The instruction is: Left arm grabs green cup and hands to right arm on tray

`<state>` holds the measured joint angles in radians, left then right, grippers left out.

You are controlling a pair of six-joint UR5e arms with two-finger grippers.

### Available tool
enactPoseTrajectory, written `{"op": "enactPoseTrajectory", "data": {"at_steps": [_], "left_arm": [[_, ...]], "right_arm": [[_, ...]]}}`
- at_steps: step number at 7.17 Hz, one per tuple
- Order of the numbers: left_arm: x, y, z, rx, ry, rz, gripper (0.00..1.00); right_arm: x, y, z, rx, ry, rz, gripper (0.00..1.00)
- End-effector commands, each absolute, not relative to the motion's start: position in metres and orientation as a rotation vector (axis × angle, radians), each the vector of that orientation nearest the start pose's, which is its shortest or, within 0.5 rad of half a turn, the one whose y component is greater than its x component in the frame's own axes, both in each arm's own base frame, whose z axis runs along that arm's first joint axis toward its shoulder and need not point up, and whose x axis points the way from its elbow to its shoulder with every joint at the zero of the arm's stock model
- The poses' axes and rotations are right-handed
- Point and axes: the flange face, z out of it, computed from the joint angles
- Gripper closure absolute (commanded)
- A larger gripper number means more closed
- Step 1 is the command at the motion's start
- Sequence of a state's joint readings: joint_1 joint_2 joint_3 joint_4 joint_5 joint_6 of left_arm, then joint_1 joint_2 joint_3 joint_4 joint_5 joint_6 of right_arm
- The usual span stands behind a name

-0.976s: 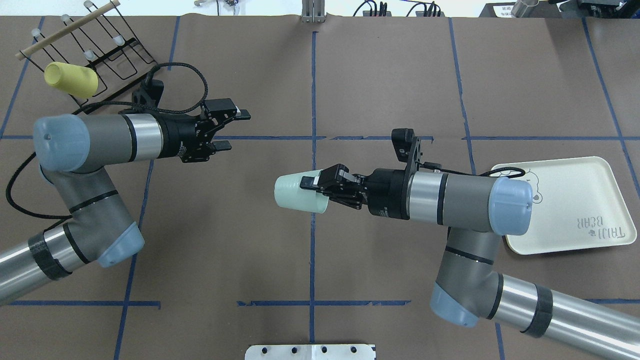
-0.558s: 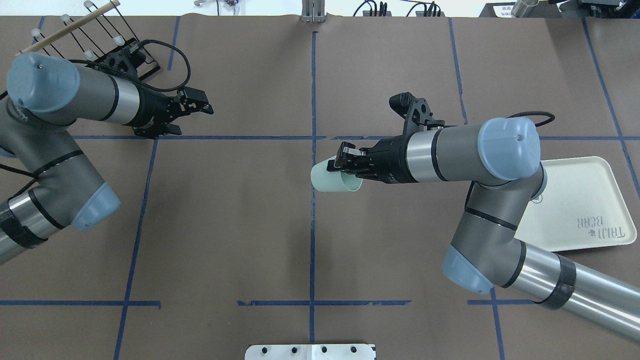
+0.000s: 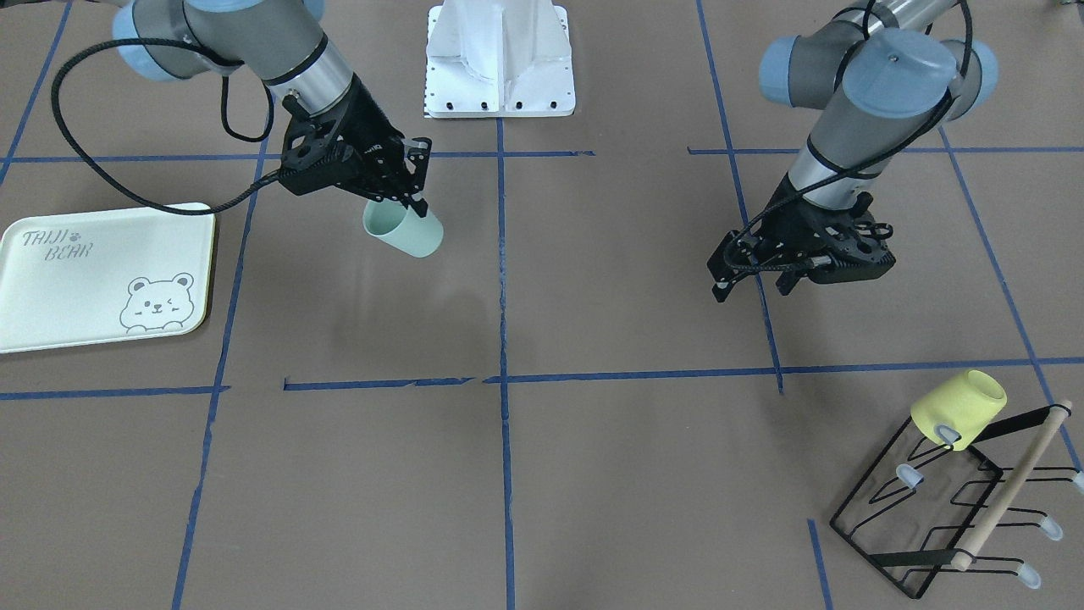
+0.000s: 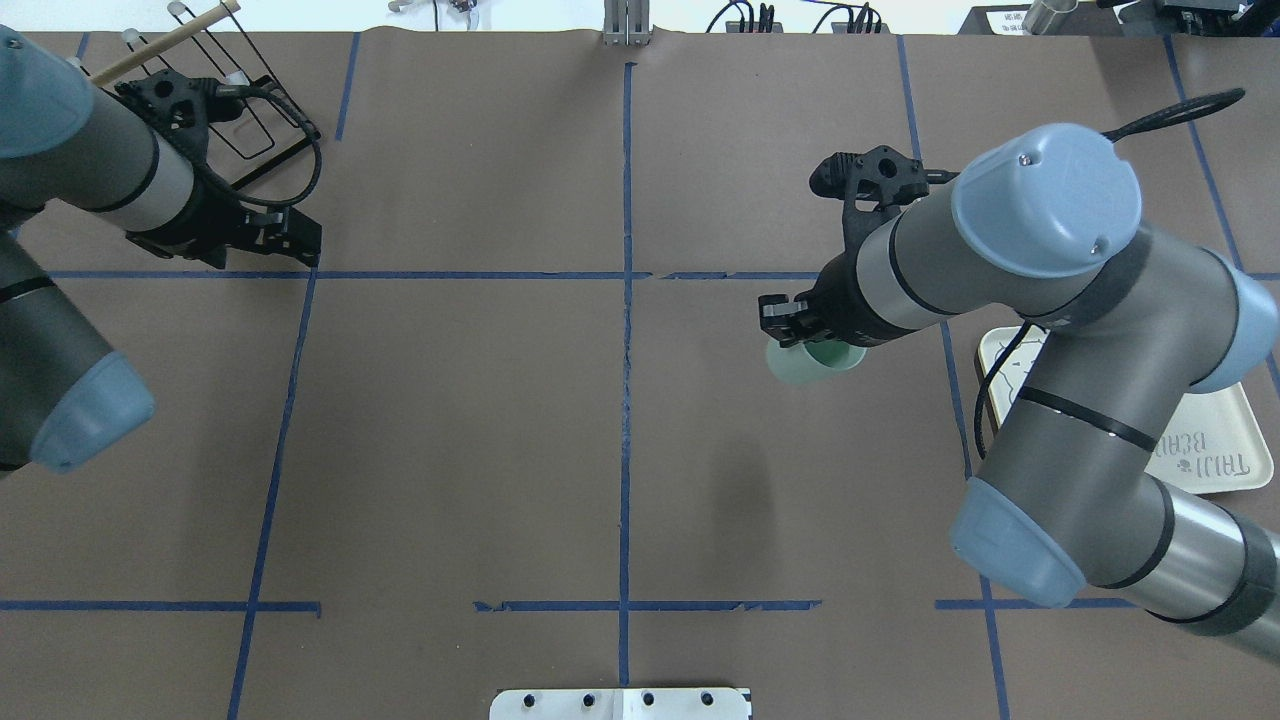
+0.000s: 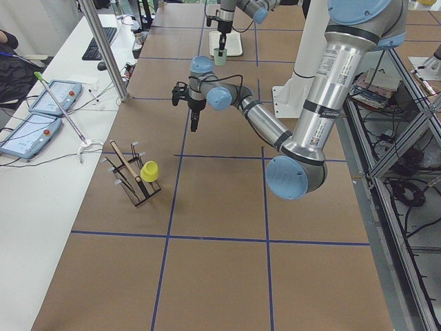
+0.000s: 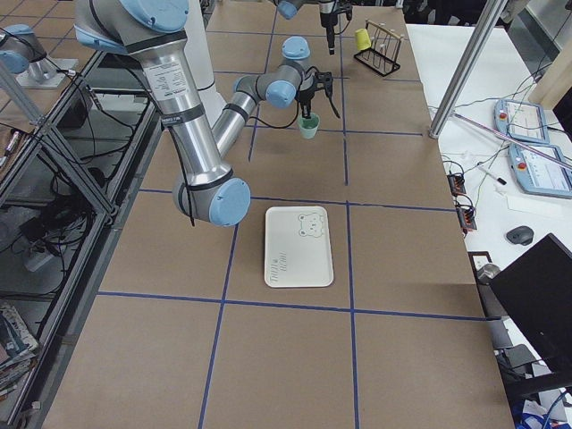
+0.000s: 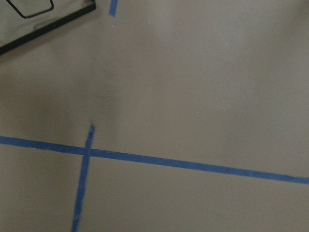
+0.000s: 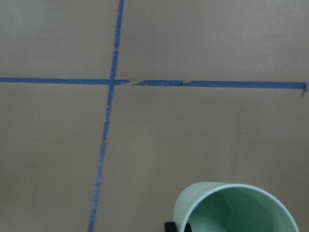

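Observation:
The green cup (image 3: 405, 230) hangs tilted in the air, held by its rim in my shut right gripper (image 3: 398, 203). In the overhead view the cup (image 4: 805, 360) and the right gripper (image 4: 790, 325) are just right of the table's centre line, still apart from the tray (image 4: 1215, 440). The right wrist view shows the cup's open mouth (image 8: 236, 208) over bare table. The tray (image 3: 76, 271) with the bear drawing lies flat and bears nothing. My left gripper (image 3: 754, 284) is open and holds nothing, high over the table on the left side (image 4: 300, 240).
A pale yellow cup (image 3: 957, 408) sits on a peg of the black wire rack (image 3: 948, 508) at the far left corner, close behind my left arm. The robot's white base (image 3: 500, 59) stands at the near middle edge. Blue tape lines cross the brown table.
My right arm has carried the green cup rightward toward the tray and turned it more mouth-up. My left arm has drawn back to the left, gripper still open.

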<state>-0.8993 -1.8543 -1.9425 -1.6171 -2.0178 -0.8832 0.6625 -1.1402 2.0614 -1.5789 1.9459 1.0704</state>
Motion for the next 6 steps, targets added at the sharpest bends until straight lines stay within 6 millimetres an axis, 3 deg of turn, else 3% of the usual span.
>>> {"op": "enactPoseTrajectory", "data": {"at_steps": [1,3,4,5,6], "left_arm": [[0.201,-0.477,0.402,0.174,0.722,0.128,0.0],[0.1,-0.467,0.474,0.115,0.749,0.202,0.0],[0.059,-0.452,0.508,0.099,0.72,0.24,0.0],[0.009,-0.427,0.549,0.091,0.696,0.253,0.0],[-0.032,-0.413,0.577,0.094,0.71,0.23,0.0]], "right_arm": [[-0.318,-0.433,0.254,0.246,-0.815,-0.178,1.0],[-0.239,-0.455,0.321,0.236,-0.767,-0.288,1.0],[-0.205,-0.458,0.349,0.238,-0.741,-0.321,1.0],[-0.173,-0.456,0.377,0.225,-0.744,-0.353,1.0],[-0.152,-0.443,0.408,0.239,-0.766,-0.358,1.0]]}}
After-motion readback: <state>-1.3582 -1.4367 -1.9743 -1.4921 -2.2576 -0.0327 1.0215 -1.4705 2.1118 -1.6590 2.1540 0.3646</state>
